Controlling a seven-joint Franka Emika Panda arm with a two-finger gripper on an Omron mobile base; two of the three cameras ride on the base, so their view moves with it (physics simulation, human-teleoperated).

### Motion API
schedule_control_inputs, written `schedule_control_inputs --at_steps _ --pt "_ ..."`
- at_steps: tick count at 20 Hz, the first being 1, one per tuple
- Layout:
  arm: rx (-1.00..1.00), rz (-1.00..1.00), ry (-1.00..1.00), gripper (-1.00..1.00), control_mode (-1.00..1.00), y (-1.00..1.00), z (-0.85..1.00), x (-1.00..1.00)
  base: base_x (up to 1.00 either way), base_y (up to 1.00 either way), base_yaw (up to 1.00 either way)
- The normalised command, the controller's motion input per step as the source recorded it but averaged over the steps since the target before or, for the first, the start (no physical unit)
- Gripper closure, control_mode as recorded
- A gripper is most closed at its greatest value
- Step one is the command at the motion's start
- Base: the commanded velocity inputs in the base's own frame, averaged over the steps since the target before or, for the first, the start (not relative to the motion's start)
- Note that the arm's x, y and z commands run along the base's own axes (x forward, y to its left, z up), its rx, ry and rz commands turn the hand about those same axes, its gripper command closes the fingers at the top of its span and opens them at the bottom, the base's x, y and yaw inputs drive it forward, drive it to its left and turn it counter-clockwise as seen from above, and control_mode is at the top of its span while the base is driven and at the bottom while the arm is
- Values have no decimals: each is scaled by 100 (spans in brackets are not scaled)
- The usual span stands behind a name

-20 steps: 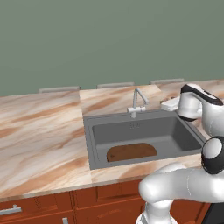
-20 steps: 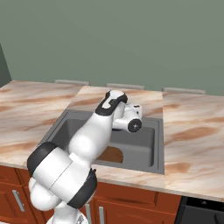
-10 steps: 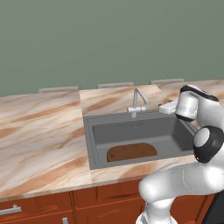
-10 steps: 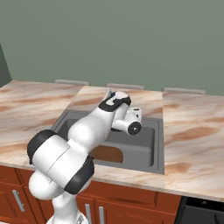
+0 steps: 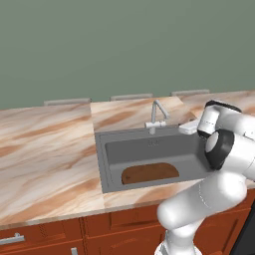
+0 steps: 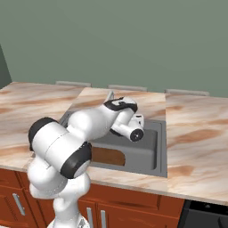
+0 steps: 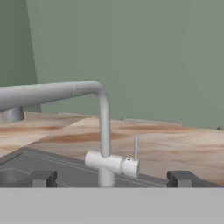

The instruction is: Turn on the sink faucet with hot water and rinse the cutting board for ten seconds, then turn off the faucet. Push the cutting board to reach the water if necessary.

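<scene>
Arm hides only the left part of the cutting board (image 6: 108, 156) in the right base view; faucet (image 7: 103, 131) spout tip cut off at hand view's left edge

Open air is left around the sink faucet (image 7: 104, 131), obstructed only by its upright lever (image 7: 135, 148).

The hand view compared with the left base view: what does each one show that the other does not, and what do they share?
Hand view alone: the two dark fingertips standing far apart, so the gripper is open and holds nothing, and the thin upright lever beside the tap body.

Left base view alone: the cutting board lying flat at the near side of the sink basin, and the wooden cabinet fronts below the counter.

Both: the sink faucet at the back rim, with no stream of water falling from its spout, the marbled counter, and the green wall.
</scene>
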Motion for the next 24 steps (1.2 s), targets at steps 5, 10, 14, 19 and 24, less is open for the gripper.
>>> schedule_control_inputs --at_steps 5,10,14,19,24 --pt "0 0 0 -100 -100 0 -24 12 0 0 0" --pt "0 0 0 -100 -100 0 -8 22 0 0 0" --pt "0 0 0 -100 -100 0 -2 23 0 0 0" --pt "0 0 0 -100 -100 0 0 30 0 0 0" --pt "0 0 0 -100 -100 0 -9 25 0 0 0"
